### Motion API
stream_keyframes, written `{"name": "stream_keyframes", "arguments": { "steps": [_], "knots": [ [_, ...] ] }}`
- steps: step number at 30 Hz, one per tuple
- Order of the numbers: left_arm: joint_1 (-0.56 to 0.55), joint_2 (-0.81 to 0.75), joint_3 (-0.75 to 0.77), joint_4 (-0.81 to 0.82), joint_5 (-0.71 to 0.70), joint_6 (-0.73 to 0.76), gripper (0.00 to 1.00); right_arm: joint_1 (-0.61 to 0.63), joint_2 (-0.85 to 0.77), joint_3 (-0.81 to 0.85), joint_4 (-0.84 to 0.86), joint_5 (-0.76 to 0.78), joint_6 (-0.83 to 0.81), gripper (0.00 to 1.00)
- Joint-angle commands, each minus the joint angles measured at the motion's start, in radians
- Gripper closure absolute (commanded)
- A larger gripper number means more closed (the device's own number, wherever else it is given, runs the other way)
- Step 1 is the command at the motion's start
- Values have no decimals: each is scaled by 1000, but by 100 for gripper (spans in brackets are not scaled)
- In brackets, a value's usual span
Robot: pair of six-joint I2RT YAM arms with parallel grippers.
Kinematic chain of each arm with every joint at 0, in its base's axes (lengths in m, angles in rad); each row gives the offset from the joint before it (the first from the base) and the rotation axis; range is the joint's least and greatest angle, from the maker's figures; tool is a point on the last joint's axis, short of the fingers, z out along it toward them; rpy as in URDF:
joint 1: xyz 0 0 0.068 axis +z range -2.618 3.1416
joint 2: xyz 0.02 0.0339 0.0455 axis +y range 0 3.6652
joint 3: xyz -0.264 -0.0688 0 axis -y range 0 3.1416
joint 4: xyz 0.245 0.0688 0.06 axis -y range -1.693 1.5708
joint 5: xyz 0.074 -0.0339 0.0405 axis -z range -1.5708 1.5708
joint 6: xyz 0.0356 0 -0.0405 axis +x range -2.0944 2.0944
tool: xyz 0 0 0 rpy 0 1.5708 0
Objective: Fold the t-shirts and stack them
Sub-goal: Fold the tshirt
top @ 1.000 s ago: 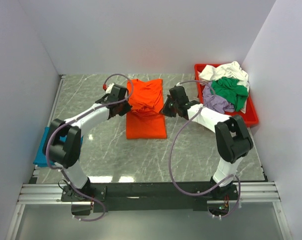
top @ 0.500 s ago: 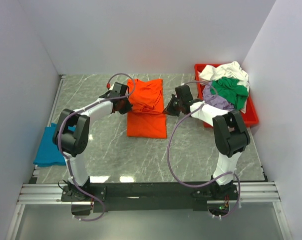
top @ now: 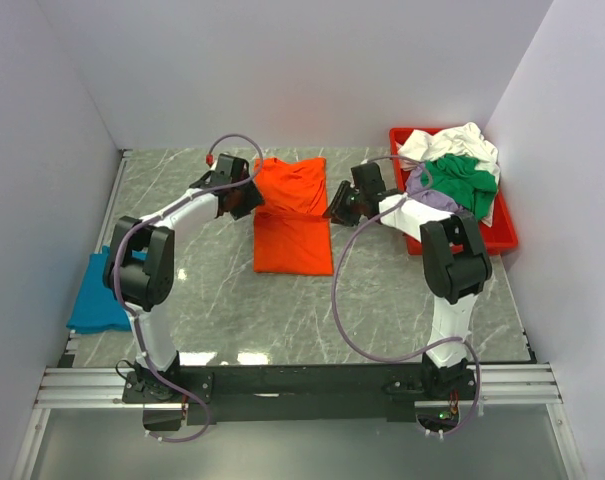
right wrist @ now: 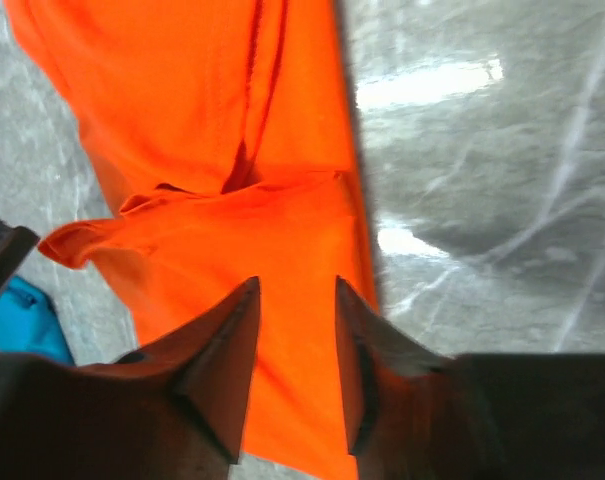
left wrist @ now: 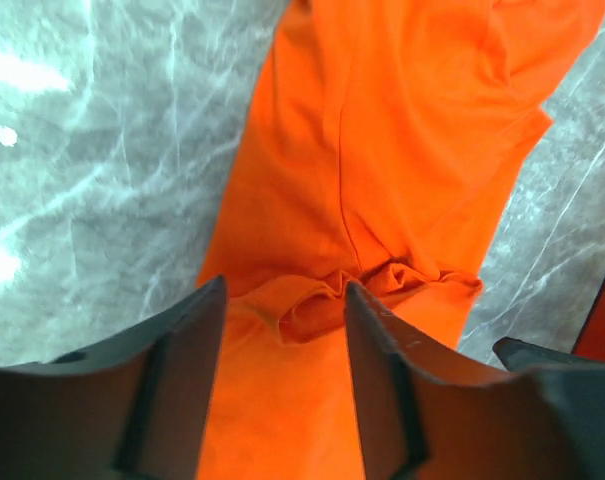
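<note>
A teal-blue cloth t-shirt (top: pixel 90 300) is lying at the grey marble table's (top: pixel 382 290) near left edge. Mid-table, a bright orange cloth t-shirt (top: pixel 294 240) is lying folded, with the left claw (left wrist: pixel 284 292) and right claw (right wrist: pixel 295 287) standing released over its side edges. Farther right, a red plastic tray (top: pixel 502 237) is holding a white shirt (top: pixel 452 140), a green shirt (top: pixel 462 180) and a lavender shirt (top: pixel 432 207).

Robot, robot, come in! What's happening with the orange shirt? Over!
Left gripper and right gripper: jaws open, either side of orange t-shirt. Shirt on table, fold bunched across middle. Red tray apart, far right.
</note>
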State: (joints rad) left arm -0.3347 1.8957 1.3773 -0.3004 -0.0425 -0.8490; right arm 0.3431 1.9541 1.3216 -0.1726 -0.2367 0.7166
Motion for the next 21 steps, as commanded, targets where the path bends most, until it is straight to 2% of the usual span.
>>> {"name": "stream_keyframes", "arguments": {
  "steps": [1, 4, 6, 8, 9, 10, 11, 13, 14, 17, 21],
  "knots": [
    [16, -41, 31, 21, 33, 39, 42, -18, -49, 22, -13, 31, -19, 56],
    [14, -121, -35, 38, 56, 1, 44, -16, -99, -14, -16, 60, -25, 54],
    [8, -203, -139, 85, 55, -56, 54, 2, -127, -42, 18, 59, -25, 54],
    [-23, -271, -211, 121, 47, -100, 59, 29, -141, -41, 12, 69, -46, 55],
    [-50, -285, -260, 141, 46, -114, 70, 69, -138, -32, 5, 88, -57, 55],
    [-65, -296, -282, 150, 46, -127, 77, 88, -124, -7, -1, 97, -65, 56],
    [-81, -308, -312, 159, 46, -148, 89, 106, -115, 7, -7, 108, -80, 56],
    [-124, -316, -339, 173, 46, -173, 99, 154, -66, 57, -10, 106, -89, 57],
    [-135, -313, -365, 184, 14, -192, 99, 166, -45, 77, -10, 96, -98, 57],
    [-167, -290, -409, 250, 35, -214, 99, 195, 38, 140, 15, 28, -100, 59],
    [-205, -222, -414, 268, 27, -206, 99, 206, 153, 217, 38, -62, -101, 60]
  ]
}}
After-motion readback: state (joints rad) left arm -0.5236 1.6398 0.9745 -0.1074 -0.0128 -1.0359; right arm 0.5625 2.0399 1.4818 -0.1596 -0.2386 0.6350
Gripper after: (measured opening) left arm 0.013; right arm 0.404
